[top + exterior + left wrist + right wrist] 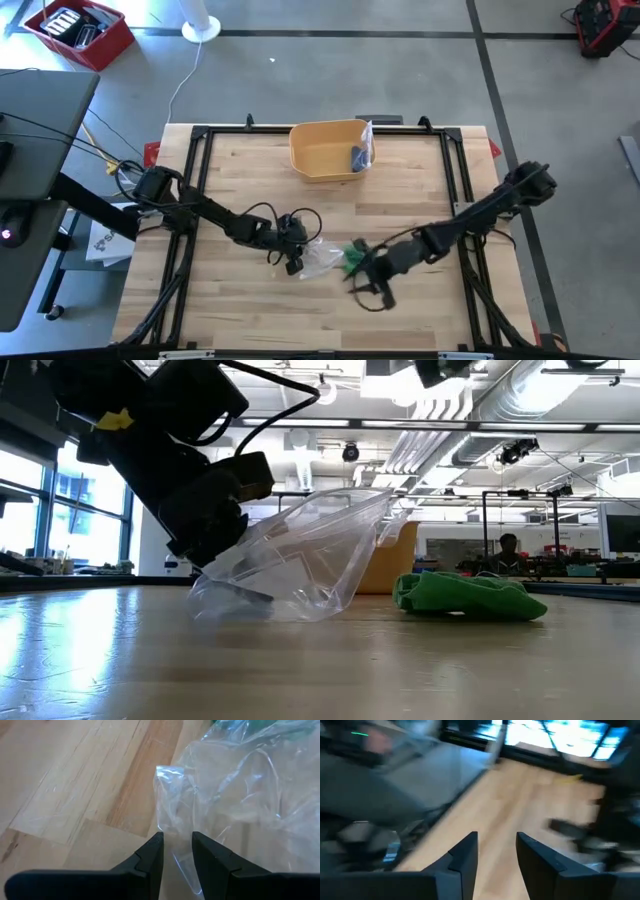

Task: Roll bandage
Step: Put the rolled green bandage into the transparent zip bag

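Note:
A crumpled clear plastic bag (322, 258) (300, 560) rests by its underside on the wooden table, its far rim standing up. Right of it a green bandage (355, 257) (470, 595) lies in a loose heap on the wood. My left gripper (291, 260) (177, 852) slants down at the bag's left end, its fingers apart on either side of a fold at the bag's edge (176, 857). My right gripper (373, 290) (497, 850) hangs open near the bandage's near side, with nothing between its fingers. My left gripper comes at the bag's left edge (225, 565) slanting down from the table's left. A narrow fold of the plastic lies in the gap between the fingers (152, 855). I cannot tell whether the fingers touch it. The bag's underside stays on the table.
A yellow bin (318, 150) (398, 565) stands at the table's far middle with a blue item and a clear packet (362, 150) inside. A black frame (200, 135) edges the table. Bare wood shows on the near side.

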